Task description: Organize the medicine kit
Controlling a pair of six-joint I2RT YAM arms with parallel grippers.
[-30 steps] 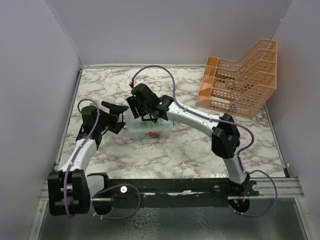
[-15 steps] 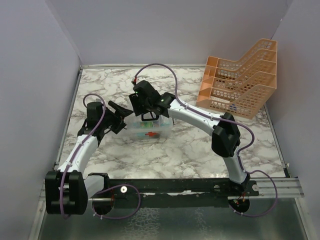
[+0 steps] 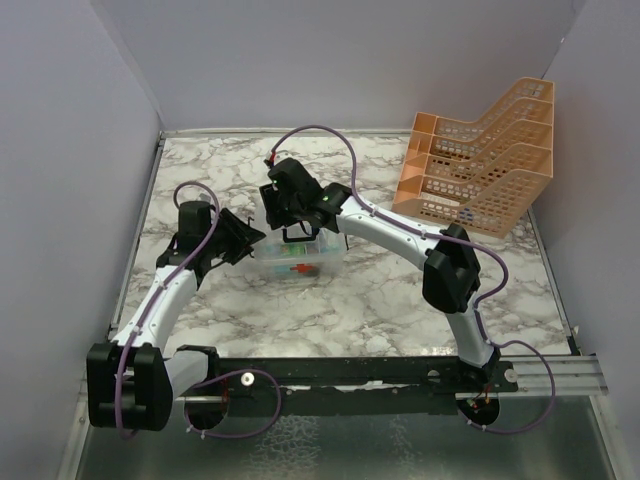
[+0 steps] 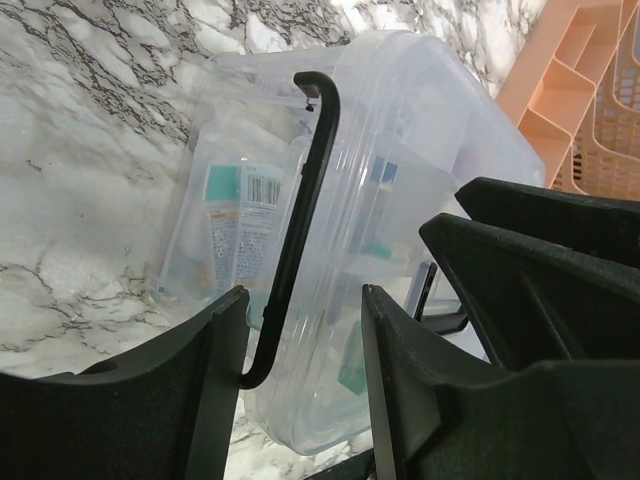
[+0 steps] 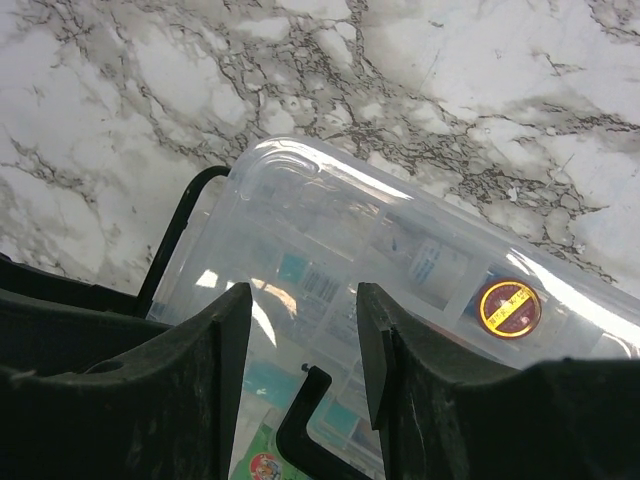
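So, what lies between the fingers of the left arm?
The black side latch of the medicine kit runs between the left fingers. The left wrist view shows it.

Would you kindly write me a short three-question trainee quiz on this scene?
1. True or false: the kit stands inside the rack.
2. In its wrist view, what does the left gripper straddle? A. the side latch B. a loose bottle C. a cable
3. Fill in: the rack stands at the far ____ corner of the table.
Key: 1 false; 2 A; 3 right.
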